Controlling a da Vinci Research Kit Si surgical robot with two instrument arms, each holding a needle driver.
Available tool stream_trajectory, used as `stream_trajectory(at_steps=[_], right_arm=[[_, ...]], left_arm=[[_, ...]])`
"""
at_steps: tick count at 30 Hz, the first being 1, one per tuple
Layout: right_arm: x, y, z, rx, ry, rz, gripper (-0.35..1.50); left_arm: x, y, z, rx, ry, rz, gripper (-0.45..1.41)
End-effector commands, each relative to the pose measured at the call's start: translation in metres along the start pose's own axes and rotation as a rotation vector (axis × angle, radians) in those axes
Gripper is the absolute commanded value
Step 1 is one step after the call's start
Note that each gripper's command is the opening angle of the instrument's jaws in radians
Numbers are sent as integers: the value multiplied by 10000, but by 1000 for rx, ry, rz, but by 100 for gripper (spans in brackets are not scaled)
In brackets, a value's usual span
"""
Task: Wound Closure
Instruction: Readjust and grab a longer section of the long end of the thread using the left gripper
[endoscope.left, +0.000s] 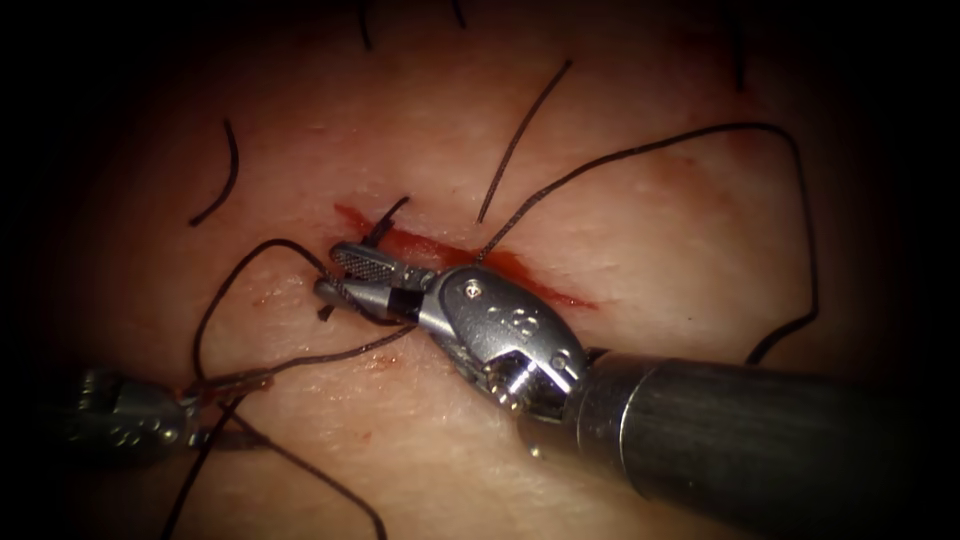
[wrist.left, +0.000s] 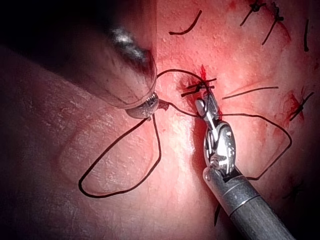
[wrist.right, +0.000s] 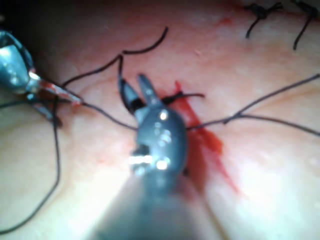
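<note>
The tissue (endoscope.left: 640, 230) carries everything: a cut (endoscope.left: 470, 258) lined with red fluid (endoscope.left: 520, 272), dark thread (endoscope.left: 640, 152) looping across both sides, and loose cut ends of thread (endoscope.left: 225, 175) mostly behind it.

My right hand (endoscope.left: 345, 275) is polished, glossy steel with cross-hatched inner faces, on a matt dark-grey metal shaft (endoscope.left: 740, 440). The pale pink tissue (endoscope.left: 640, 230) looks moist and finely pebbled; the dark thread (endoscope.left: 640, 150) looks matt.
</note>
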Motion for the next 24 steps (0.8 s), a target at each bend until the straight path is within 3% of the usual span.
stream_trajectory(at_steps=[1, 15, 24], right_arm=[[-7, -1, 6, 2, 1, 1, 19], [-7, -1, 6, 8, -2, -6, 15], [-7, -1, 5, 8, -2, -12, 15]], left_arm=[[0, 10, 6, -1, -2, -5, 56], [12, 24, -13, 12, -23, -29, 64], [39, 27, -37, 12, -1, -21, 74]])
